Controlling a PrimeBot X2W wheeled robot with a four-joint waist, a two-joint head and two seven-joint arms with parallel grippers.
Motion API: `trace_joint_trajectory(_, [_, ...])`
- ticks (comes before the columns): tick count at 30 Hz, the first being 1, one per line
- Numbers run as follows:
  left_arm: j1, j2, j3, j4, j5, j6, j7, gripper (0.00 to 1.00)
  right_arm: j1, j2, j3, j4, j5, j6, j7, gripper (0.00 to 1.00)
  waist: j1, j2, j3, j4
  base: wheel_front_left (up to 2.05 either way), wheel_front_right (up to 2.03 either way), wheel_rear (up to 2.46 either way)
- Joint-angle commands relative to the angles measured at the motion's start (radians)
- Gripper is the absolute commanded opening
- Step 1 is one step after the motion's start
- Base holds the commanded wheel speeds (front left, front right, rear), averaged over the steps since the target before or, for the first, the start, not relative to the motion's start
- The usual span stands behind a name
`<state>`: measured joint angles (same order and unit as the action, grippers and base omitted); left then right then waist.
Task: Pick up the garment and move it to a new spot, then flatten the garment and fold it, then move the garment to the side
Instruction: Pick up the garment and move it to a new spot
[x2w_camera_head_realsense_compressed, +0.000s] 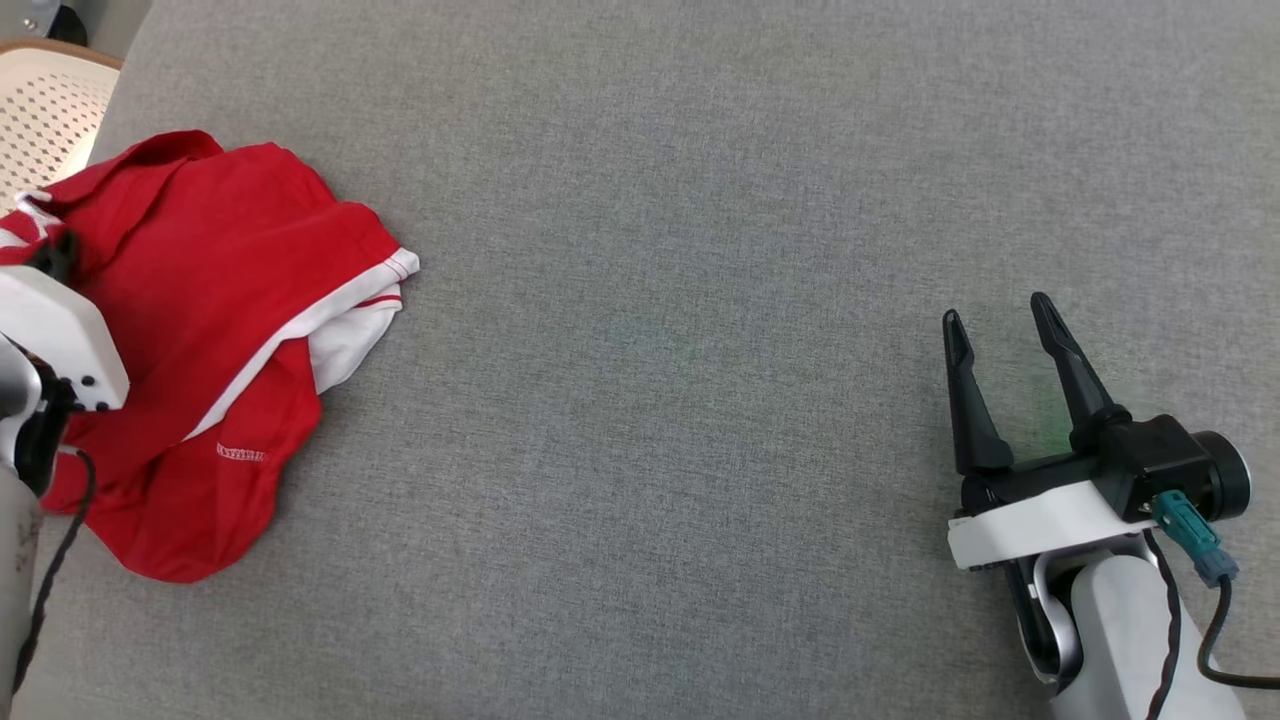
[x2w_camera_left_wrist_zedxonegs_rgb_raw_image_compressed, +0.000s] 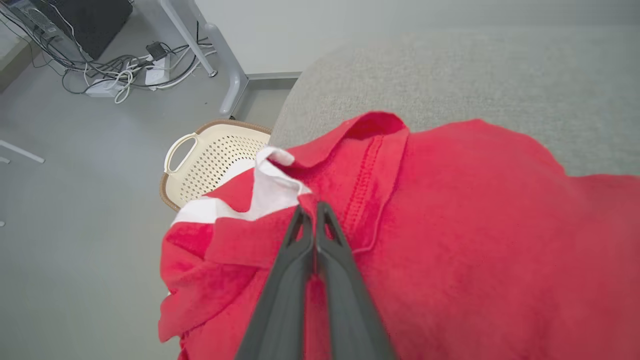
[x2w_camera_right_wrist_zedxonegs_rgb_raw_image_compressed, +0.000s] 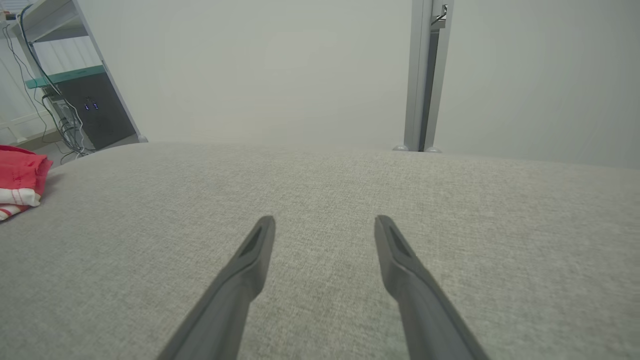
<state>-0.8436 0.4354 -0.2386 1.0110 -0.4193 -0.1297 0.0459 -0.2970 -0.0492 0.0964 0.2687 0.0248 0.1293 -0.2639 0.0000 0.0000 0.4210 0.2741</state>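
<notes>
Now, clamping the left claw (x2w_camera_left_wrist_zedxonegs_rgb_raw_image_compressed: 311, 207) shut on the garment (x2w_camera_left_wrist_zedxonegs_rgb_raw_image_compressed: 450, 225), pinching red cloth beside the collar. Holding the right claw (x2w_camera_head_realsense_compressed: 995, 308) spread wide and empty, well apart, over bare tabletop (x2w_camera_head_realsense_compressed: 700, 250). Barely starting, by the look of it: leaving the garment crumpled at the tabletop's left edge, not yet relocated, flattened or folded. Catching the pinch and the basket (x2w_camera_left_wrist_zedxonegs_rgb_raw_image_compressed: 215, 155) beyond the edge in the left wrist view; getting only part of the heap's spread in the head view.

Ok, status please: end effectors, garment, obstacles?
Left end effector shut on garment near collar. Right end effector open, apart. Basket beyond edge, not blocking.
</notes>
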Motion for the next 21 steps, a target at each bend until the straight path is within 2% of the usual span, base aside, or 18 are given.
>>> trace_joint_trajectory(1, [-0.024, 0.018, -0.002, 0.007, -0.003, -0.001, -0.037, 0.00, 0.002, -0.002, 0.004, 0.005, 0.010, 0.003, -0.001, 1.00, 0.0000, 0.0000, -0.012, -0.002, 0.00, 0.00, 0.00])
trace_joint_trajectory(9, [-0.049, 0.030, -0.021, -0.050, 0.008, -0.001, -0.222, 0.00, 0.028, -0.002, 0.007, 0.014, 0.050, 0.003, -0.001, 1.00, 0.0000, 0.0000, -0.108, -0.018, 0.00, 0.00, 0.00])
trace_joint_trajectory(13, [-0.060, 0.029, -0.035, -0.116, 0.019, -0.001, -0.264, 0.00, 0.043, -0.002, 0.007, 0.017, 0.069, 0.003, -0.001, 1.00, 0.0000, 0.0000, -0.156, -0.023, 0.00, 0.00, 0.00])
trace_joint_trajectory(21, [-0.084, 0.008, -0.063, -0.424, 0.039, 0.017, -0.278, 0.00, 0.077, -0.002, 0.003, 0.015, 0.133, 0.003, -0.001, 1.00, 0.0000, 0.0000, -0.255, -0.054, 0.00, 0.00, 0.00])
